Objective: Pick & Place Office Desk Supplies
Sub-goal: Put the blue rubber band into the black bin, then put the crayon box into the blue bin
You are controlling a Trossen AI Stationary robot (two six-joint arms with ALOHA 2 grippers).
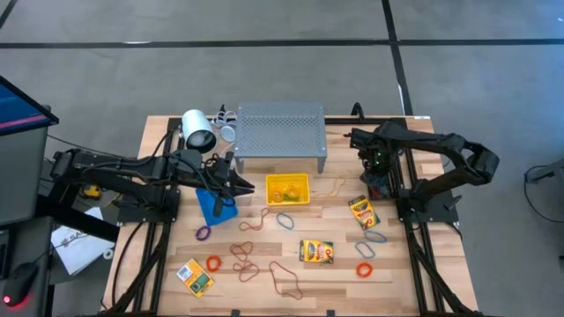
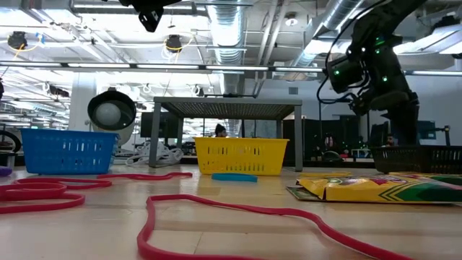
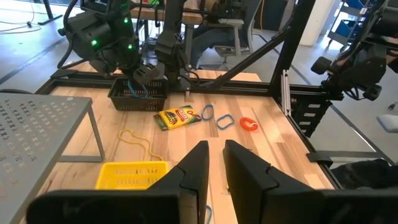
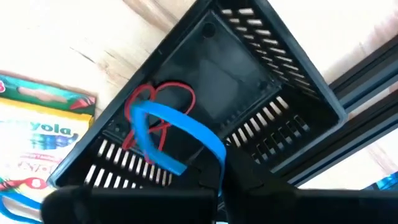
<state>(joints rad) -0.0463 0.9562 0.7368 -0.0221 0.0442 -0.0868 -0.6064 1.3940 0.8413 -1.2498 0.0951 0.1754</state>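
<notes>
Blue rubber band (image 4: 180, 127): a thin loop pinched at one end in the right gripper (image 4: 217, 186), hanging over the black bin (image 4: 249, 68) at the worktop's right edge.
How it will handle: likely almost weightless, soft and stretchy; it may cling to the fingers on release. A pinch on a single strand should do.
Other rubber bands: scattered flat on the wooden worktop (image 1: 159, 264), mostly in the near half, such as an orange band (image 1: 364, 269), a purple band (image 1: 203, 233) and a long red band (image 1: 284, 280).
Crayon boxes: three lie flat, one (image 1: 316, 252) near the middle front, one (image 1: 362, 212) just beside the black bin, one (image 1: 195, 276) toward the near left corner. Probably light, stiff card; best taken across the narrow sides.
Black bin contents: one red rubber band (image 4: 158, 109) lies on its floor.
Yellow bin (image 1: 287, 188): in the middle of the worktop, holding what look like a few bands.
Blue bin (image 2: 68, 150): left of centre; contents not visible.
Grey perforated shelf (image 1: 280, 129): at the far edge.
Right gripper: fingers pressed together on the blue band.
Left gripper (image 3: 214, 163): hangs above the blue bin, fingers narrowly apart, nothing visible between them.
</notes>
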